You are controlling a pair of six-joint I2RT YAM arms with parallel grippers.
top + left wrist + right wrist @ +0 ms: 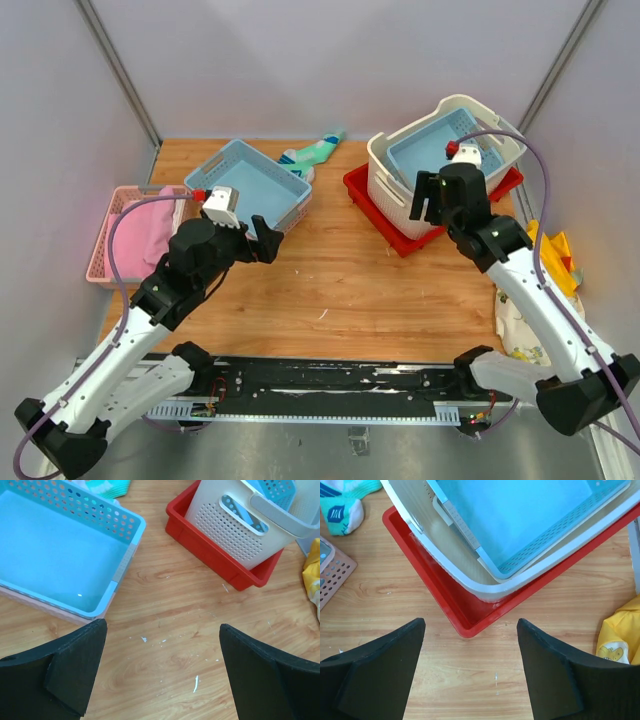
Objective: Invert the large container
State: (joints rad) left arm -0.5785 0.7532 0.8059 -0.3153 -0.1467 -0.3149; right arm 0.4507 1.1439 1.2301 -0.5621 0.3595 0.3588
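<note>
At two o'clock on the table, seen from above: the large container, upright, mouth to the ceiling, so no part of the turn done yet; seated aslant in a red tray, with a blue basket nested inside and tilted against the cream rim; judged awkward to flip as it sits, being likely to spill the inner basket and to catch on the tray's lip.

Released and empty, the right gripper; jaws spread wide, hovering just at six o'clock of the container, above the tray's near corner, touching neither; probably poised there to straddle the rim or a cut-out handle, hence the wide spread; in the wrist view, tray corner and cream wall just ahead at twelve o'clock.

Likewise released and empty, the left gripper; held over bare wood at nine o'clock of the table's middle, just beside a second blue basket at ten o'clock; well apart from the container, seemingly kept clear of the work, or waiting to steady the load.

Off the job: a pink basket with a pink cloth at nine o'clock; a teal sock at twelve; a yellow cloth at four.
</note>
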